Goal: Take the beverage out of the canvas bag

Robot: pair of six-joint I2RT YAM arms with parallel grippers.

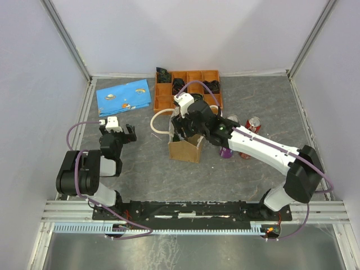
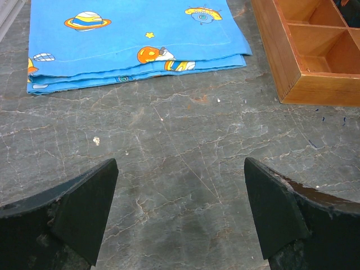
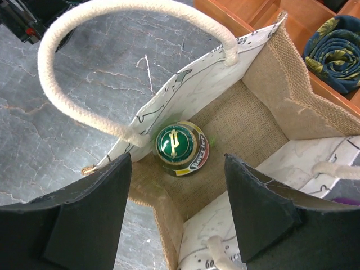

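From above the right gripper (image 1: 181, 128) covers the mouth of the small tan-brown canvas bag (image 1: 185, 151), and the right wrist view shows only the round green top of the beverage (image 3: 181, 147), its body unseen.

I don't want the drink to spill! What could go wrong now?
1. The drink sits tight against the bag wall, so a finger of the right gripper might jam on the cloth instead of slipping beside it.
2. The rope handle loops out beside the opening and could snag a finger.
3. The left gripper is off over the table, not holding the bag, so the bag might lift or tip with the drink.
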